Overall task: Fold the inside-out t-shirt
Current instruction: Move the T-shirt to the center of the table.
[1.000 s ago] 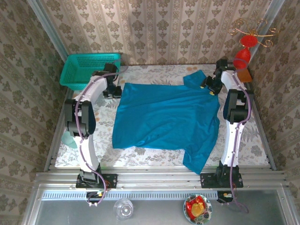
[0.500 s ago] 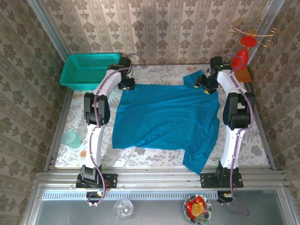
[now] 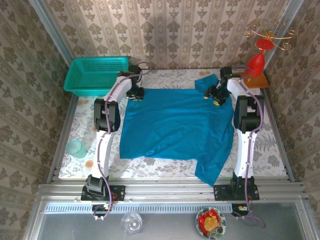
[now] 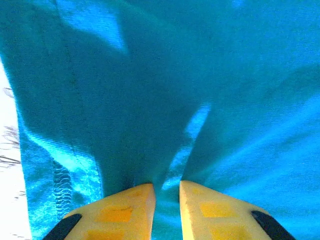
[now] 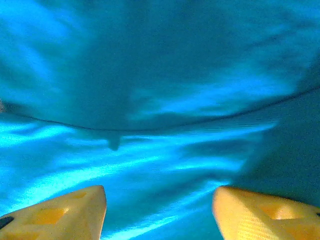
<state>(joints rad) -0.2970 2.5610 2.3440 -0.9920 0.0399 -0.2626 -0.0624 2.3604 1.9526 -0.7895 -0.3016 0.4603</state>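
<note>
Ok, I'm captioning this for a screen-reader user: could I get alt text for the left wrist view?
The left end effector holds its two yellow fingers slightly apart over the bright blue t-shirt. A strip of pale table shows along the left edge, beside the shirt's stitched hem.

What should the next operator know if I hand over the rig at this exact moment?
Left end effector: slightly open at the far left corner of the t-shirt, holding nothing.
Right end effector: open above the far right corner, holding nothing.
T-shirt: spread almost flat on the table.
Done: the shirt is laid out.
Left: no fold is made yet.
</note>
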